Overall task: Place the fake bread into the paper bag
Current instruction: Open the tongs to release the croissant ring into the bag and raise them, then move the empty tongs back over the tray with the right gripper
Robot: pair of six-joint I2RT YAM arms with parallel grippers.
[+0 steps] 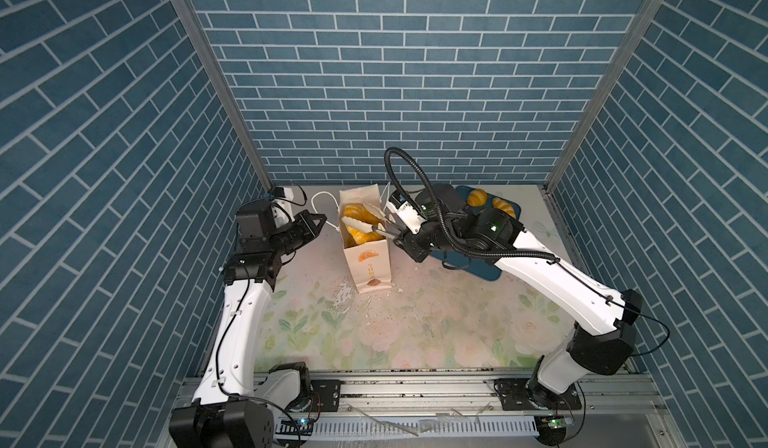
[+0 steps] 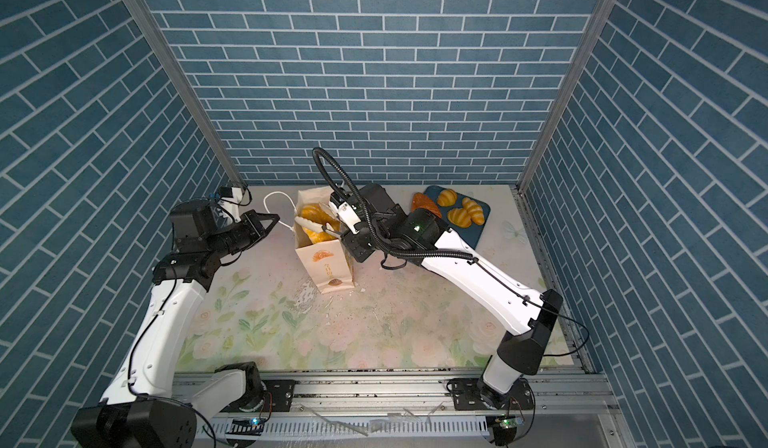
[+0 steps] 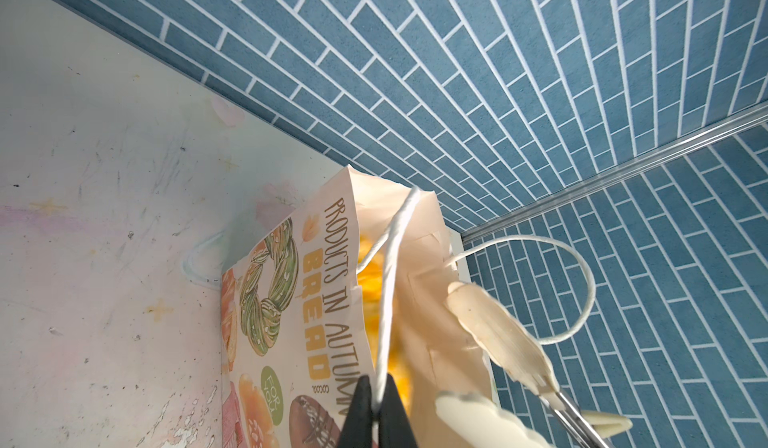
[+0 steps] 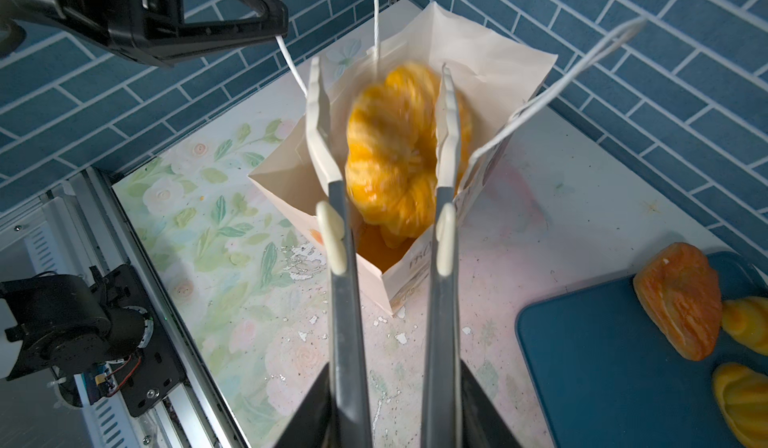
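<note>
Glossy fake bread [image 4: 390, 147] looks light & slippery, so you take it mid-body w/ tongs [image 4: 345, 321], now spread in your right hand [image 4: 392, 417]; left hand [image 3: 376, 388] pinches cord [image 3: 388, 300] of paper bag [image 3: 332, 259].

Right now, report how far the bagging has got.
Done: golden pastries lie in the cream paper bag. In hand: left gripper pinches its white cord handle; right gripper holds metal tongs spread around a blurred ring doughnut over the mouth. Remaining: four pastries at the dark blue tray.
</note>
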